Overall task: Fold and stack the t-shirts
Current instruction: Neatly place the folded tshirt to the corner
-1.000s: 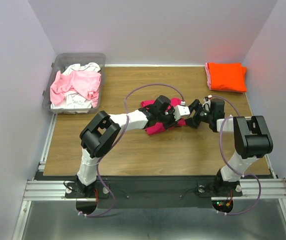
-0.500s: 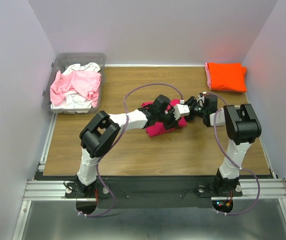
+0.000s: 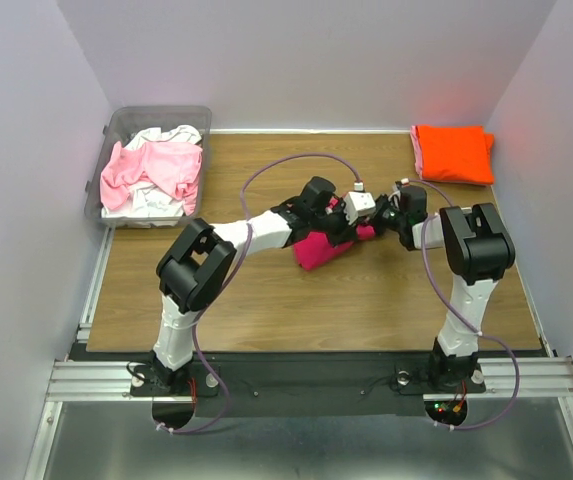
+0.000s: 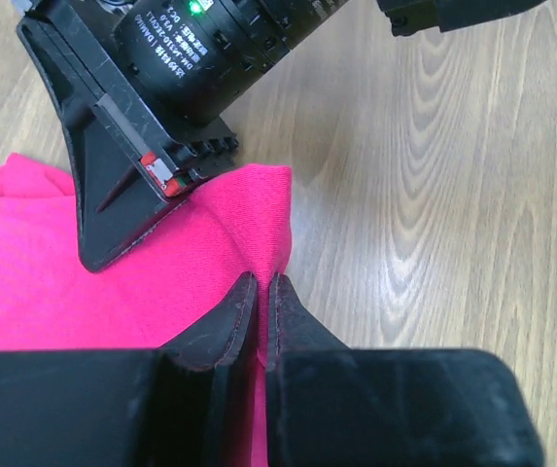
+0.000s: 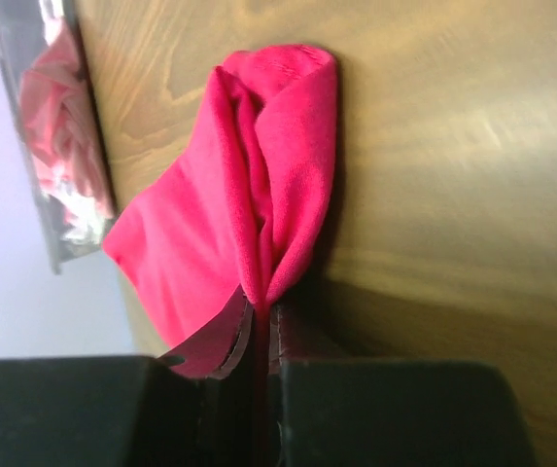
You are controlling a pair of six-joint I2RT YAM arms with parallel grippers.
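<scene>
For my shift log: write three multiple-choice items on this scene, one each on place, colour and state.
1. Where on the table is the folded orange t-shirt? A far right corner; B centre; C near left edge.
2. What colour is the t-shirt lying mid-table? A white; B magenta; C orange.
3. How are the fingers of the left gripper? A wide open; B shut on nothing; C shut on the magenta t-shirt.
Key: 1 A, the top view shows it far right. 2 B, both wrist views show magenta cloth. 3 C, cloth is pinched between them.
</scene>
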